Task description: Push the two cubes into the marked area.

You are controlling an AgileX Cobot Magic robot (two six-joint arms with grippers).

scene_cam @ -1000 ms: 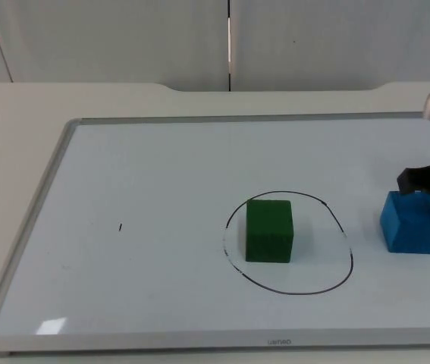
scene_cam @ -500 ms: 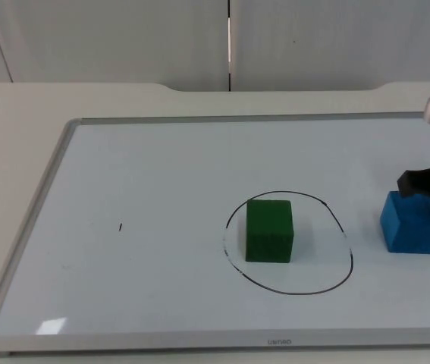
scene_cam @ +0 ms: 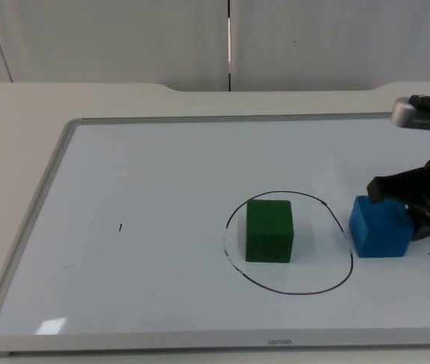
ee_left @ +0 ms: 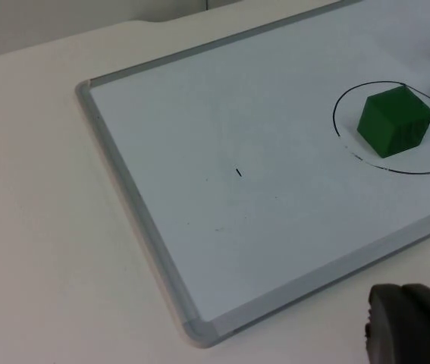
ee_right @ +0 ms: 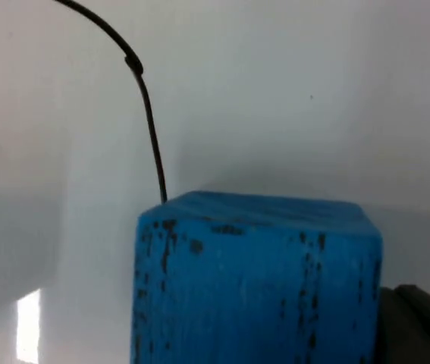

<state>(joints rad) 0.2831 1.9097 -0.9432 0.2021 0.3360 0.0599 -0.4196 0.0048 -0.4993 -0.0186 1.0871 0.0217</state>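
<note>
Blue cube (scene_cam: 381,227), speckled dark, is sitting at the drawn circle (scene_cam: 289,243) edge; green cube (scene_cam: 269,230) inside; right gripper (scene_cam: 415,205) seemingly spread wide on its right side.

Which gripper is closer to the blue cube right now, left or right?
Right. The right gripper is pressed up against the blue cube, on its right side at the circle's edge. The left gripper waits off the whiteboard, far from that cube.

The right gripper (scene_cam: 415,205) is matte black, with angular wedge-shaped fingers (scene_cam: 397,184) and a rounded silver-grey metal piece just above them on the wrist. The left gripper's fingertip (ee_left: 415,324) is a chunky black block with rounded corners.
</note>
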